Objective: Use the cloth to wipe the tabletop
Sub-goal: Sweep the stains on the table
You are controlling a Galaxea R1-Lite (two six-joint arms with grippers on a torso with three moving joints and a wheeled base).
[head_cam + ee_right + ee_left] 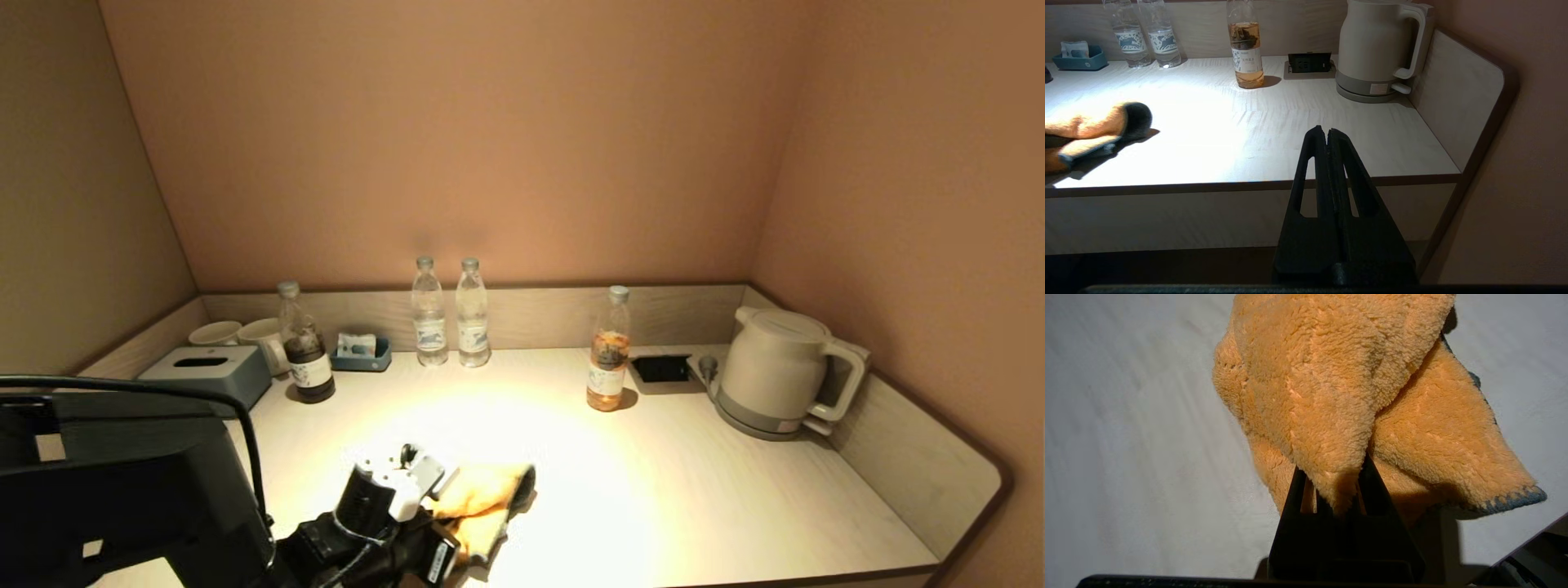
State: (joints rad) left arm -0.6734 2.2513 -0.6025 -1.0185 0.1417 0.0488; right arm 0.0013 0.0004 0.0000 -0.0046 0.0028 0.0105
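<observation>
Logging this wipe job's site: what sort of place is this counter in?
Probably a hotel room's refreshment counter: an electric kettle on its base, sealed water bottles against the back panel, cups and a tissue box. The left gripper holds the orange cloth on the tabletop.

Head camera is looking forward and down from above the desk (694, 490), taking in the whole nook, walls filling the upper frame. Left wrist camera is sitting very close, pointing over its fingers (1294, 498) at the orange cloth (1331, 396) filling centre frame. Right wrist camera is hanging back in front of the desk edge, facing the back wall. Head and right wrist views are both catching the kettle (775, 371) (1372, 45) and cloth.
</observation>
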